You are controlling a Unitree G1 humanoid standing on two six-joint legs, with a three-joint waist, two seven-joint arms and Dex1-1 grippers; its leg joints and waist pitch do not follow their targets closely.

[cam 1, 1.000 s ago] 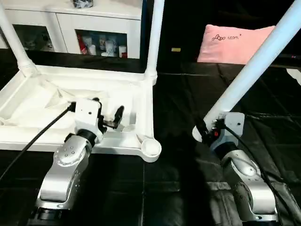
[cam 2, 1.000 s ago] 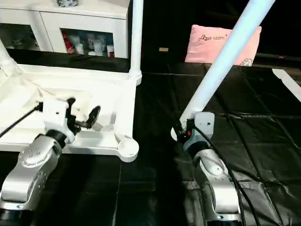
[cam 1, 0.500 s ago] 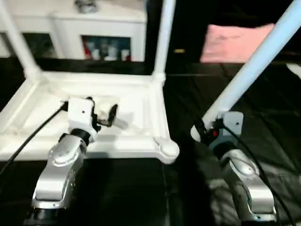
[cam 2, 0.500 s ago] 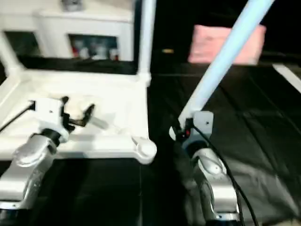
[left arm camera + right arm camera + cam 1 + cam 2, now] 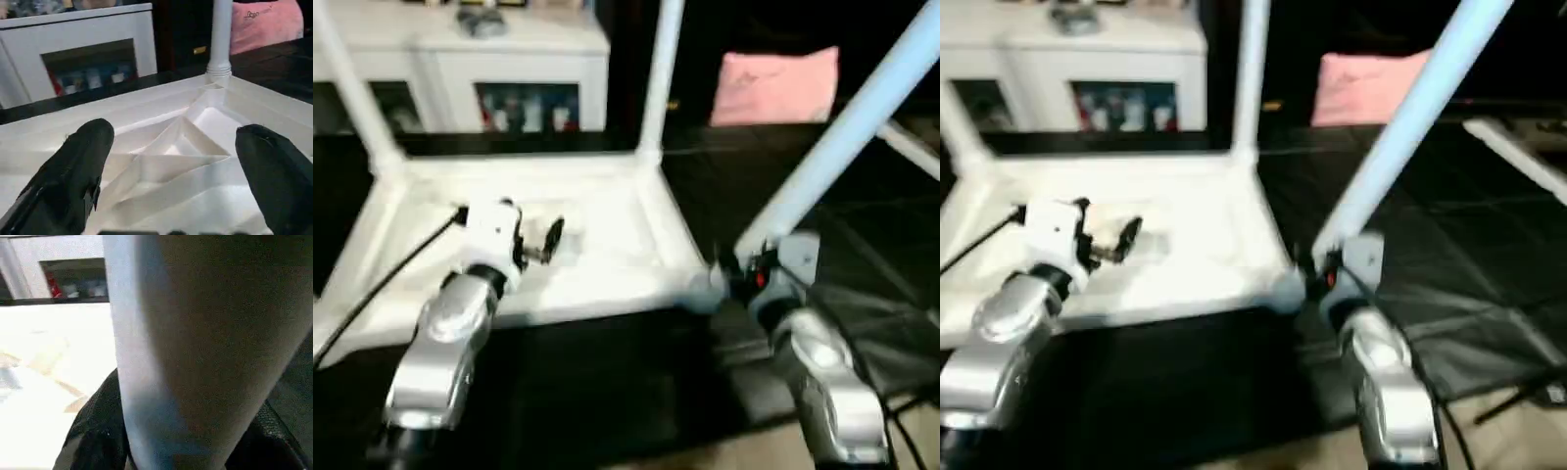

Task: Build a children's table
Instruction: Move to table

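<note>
Right hand (image 5: 736, 277) grips a leg (image 5: 842, 137), now right beside the tabletop's (image 5: 607, 225) free corner socket (image 5: 703, 287); left hand (image 5: 536, 241) hangs wide open. Insertion's close.

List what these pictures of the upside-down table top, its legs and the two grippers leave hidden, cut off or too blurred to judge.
- Near-right corner socket: blurred in the left eye view, right beside the right gripper; whether the held leg has entered it cannot be told.
- Held leg's lower end: covered by the right gripper in the head views.
- Standing legs and: cut off by the top edge.
- Cabinet contents: too blurred to identify.
</note>
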